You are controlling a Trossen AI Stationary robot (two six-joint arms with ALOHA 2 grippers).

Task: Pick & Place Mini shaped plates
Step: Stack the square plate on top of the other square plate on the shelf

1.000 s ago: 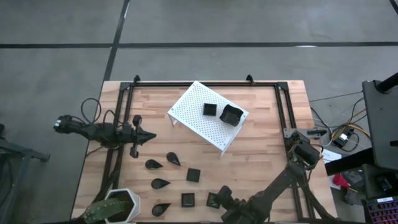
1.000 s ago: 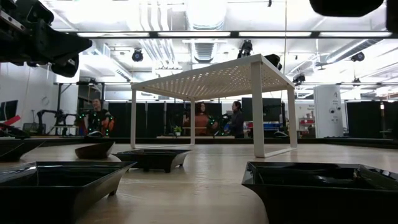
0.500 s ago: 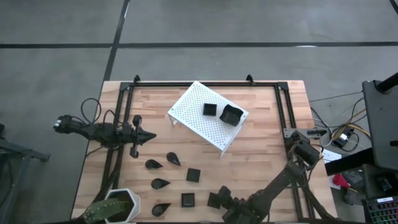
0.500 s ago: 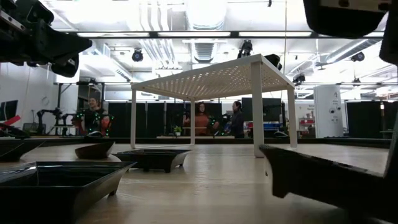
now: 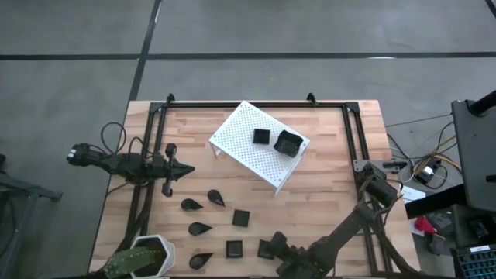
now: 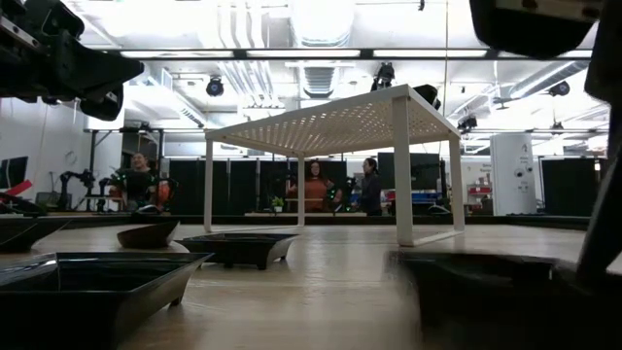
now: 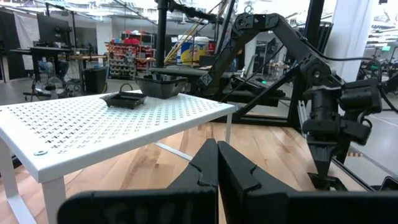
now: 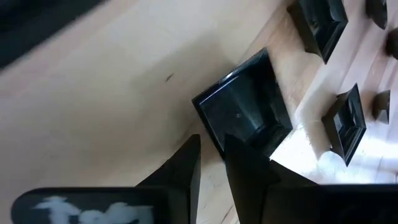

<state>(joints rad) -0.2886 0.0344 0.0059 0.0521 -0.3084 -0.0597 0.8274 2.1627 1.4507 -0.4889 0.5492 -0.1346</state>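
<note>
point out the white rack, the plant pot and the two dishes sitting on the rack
white rack (image 5: 246, 143), high view, bare perforated top near its middle
plant pot (image 5: 155, 249), high view, white hexagonal rim
small square dish (image 5: 262, 136), high view, its centre
larger square dish (image 5: 288, 142), high view, its centre

Grey floor (image 5: 310, 31) with dark lines, bright ceiling lights (image 6: 321, 19)

The right hand (image 5: 273, 248) is now closing on the rim of a square plate (image 8: 245, 109) at the near edge of the bench, its fingers narrowing onto it. In the low view that plate (image 6: 486, 282) is shifting and blurring, no longer lying square.
</note>
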